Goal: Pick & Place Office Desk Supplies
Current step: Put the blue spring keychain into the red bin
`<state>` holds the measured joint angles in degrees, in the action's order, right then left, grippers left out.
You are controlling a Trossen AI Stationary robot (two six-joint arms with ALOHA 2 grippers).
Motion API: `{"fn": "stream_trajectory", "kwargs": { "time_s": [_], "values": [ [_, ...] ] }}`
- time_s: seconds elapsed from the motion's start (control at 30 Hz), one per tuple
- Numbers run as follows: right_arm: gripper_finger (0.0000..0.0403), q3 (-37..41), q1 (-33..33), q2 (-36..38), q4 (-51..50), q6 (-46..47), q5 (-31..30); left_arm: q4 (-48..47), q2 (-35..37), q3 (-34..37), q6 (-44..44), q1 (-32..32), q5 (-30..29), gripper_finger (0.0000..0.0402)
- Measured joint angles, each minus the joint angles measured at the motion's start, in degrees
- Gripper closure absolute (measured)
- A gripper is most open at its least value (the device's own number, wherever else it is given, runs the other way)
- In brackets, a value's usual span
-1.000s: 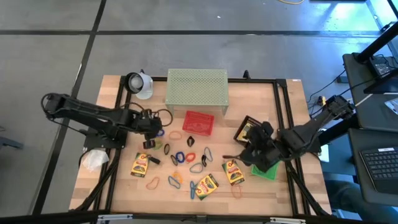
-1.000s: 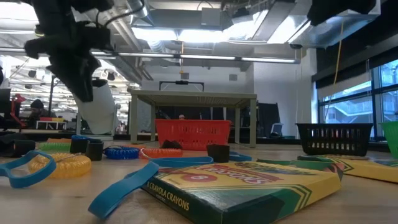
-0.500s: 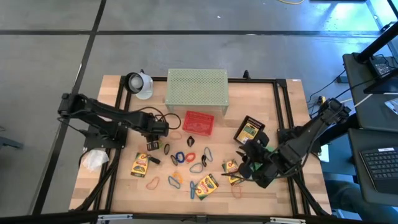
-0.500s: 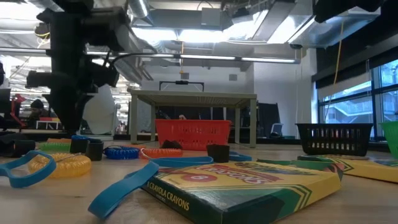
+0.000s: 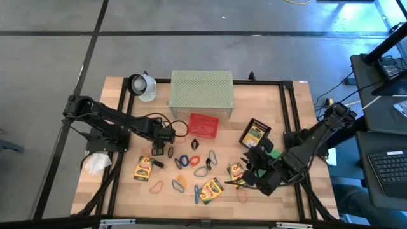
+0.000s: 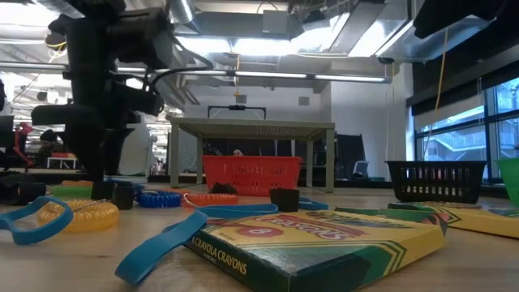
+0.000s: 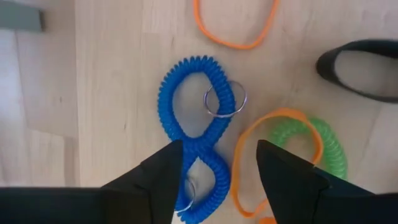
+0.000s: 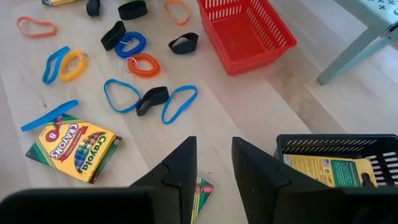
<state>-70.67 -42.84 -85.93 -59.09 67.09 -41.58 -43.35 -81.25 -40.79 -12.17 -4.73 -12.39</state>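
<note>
Right hand [image 5: 245,175] near crayon-filled black basket [image 8: 336,163]

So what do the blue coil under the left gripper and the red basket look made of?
Blue coil: likely springy plastic cord, matte, wound in tight ridged turns, carrying a shiny metal ring. Red basket: probably rigid moulded plastic, slightly glossy, with slotted walls.

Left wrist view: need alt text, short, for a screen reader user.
The left gripper, fingers apart, hangs right over a blue coiled wrist band twisted into a figure eight on the wooden table, one end between the fingertips. A metal key ring hangs on the coil; an orange band overlapping a green coil lies beside it.
</note>
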Motion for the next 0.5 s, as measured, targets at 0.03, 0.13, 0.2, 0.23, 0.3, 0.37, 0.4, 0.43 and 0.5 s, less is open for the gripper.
{"fn": "stream_trajectory", "kwargs": {
  "time_s": [0.03, 0.13, 0.2, 0.23, 0.3, 0.37, 0.4, 0.43, 0.5],
  "values": [
    [0.0300, 0.0, -0.1, 0.0, 0.0, 0.0, 0.0, 0.0, 0.0, -0.1, 0.5, -0.1, -0.2, 0.0195],
    [0.0300, 0.0, -0.6, 0.0, 0.6, 0.0, -0.7, 0.5, 0.0, -0.1, 2.7, -0.1, -2.4, 0.0192],
    [0.0300, 0.0, -1.0, 0.0, 1.1, 0.0, -1.3, 1.8, 0.0, -0.1, 3.5, -0.1, -3.1, 0.0193],
    [0.0300, 0.0, -1.1, 0.0, 1.4, 0.0, -1.3, 2.3, 0.0, -0.1, 4.0, -0.1, -3.1, 0.0193],
    [0.0300, 0.0, -1.4, 0.0, 1.8, 0.0, -1.3, 3.1, -0.1, -0.1, 5.2, -0.1, -3.1, 0.0193],
    [0.0300, 0.0, -1.7, 0.0, 2.3, 0.0, -1.4, 3.7, -0.9, -0.1, 6.0, -0.1, -3.0, 0.0192],
    [0.0300, 0.0, -1.8, 0.0, 2.5, 0.0, -1.5, 3.5, -1.3, -0.1, 6.4, 0.0, -3.0, 0.0192],
    [0.0300, 0.0, -1.9, 0.0, 2.8, 0.0, -1.5, 3.5, -2.0, -0.1, 6.8, 0.0, -2.9, 0.0192],
    [0.0300, 0.0, -2.0, 0.0, 3.1, 0.0, -1.5, 3.5, -3.8, -0.1, 7.6, 0.0, -1.7, 0.0193]
  ]
}}
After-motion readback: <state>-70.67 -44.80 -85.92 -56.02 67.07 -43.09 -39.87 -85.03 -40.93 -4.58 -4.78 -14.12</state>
